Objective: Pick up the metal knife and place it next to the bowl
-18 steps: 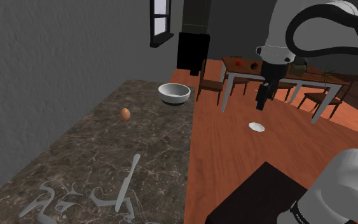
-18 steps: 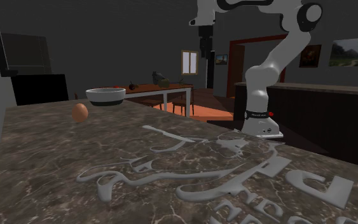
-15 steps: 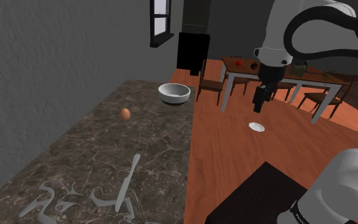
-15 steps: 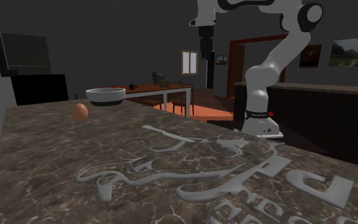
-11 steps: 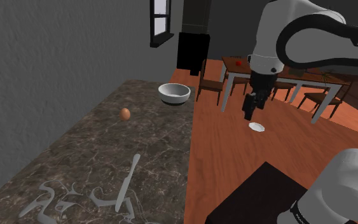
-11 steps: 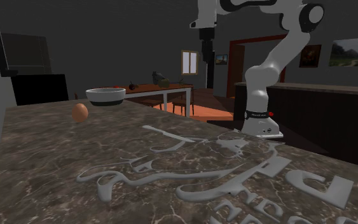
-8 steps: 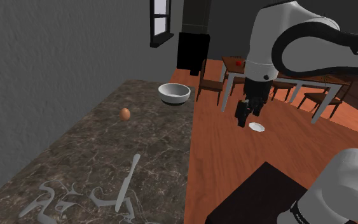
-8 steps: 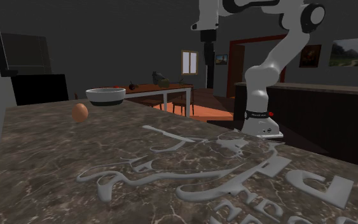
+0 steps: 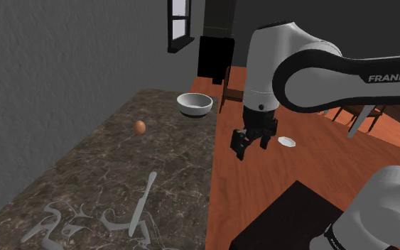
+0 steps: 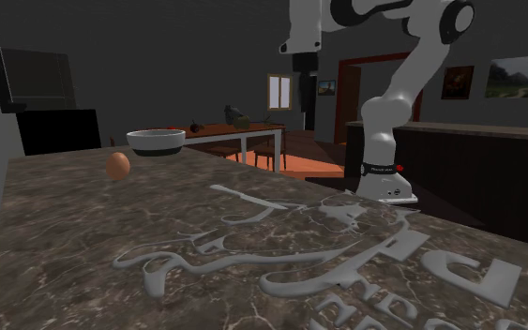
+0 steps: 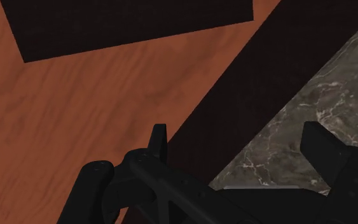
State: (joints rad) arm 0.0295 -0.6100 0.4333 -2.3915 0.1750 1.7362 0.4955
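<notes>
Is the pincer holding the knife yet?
No, the knife lies flat on the dark veined counter while the open pincer hangs empty well away from it.

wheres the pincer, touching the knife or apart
Apart. In the shoulder view the pincer hangs in the air, well clear of the knife lying on the counter.

On the counter (image 9: 99,170) the knife (image 9: 144,202) lies nearest the shoulder view's camera. The egg (image 9: 140,127) sits farther back and slightly to that view's left, and the bowl (image 9: 195,104) stands at the far end by the counter's right edge. The gripper (image 9: 251,147) hangs over the floor (image 9: 262,185) just right of the counter, between bowl and knife in depth, with a plate (image 9: 285,142) on the floor to its right and, it seems, somewhat behind it
</notes>
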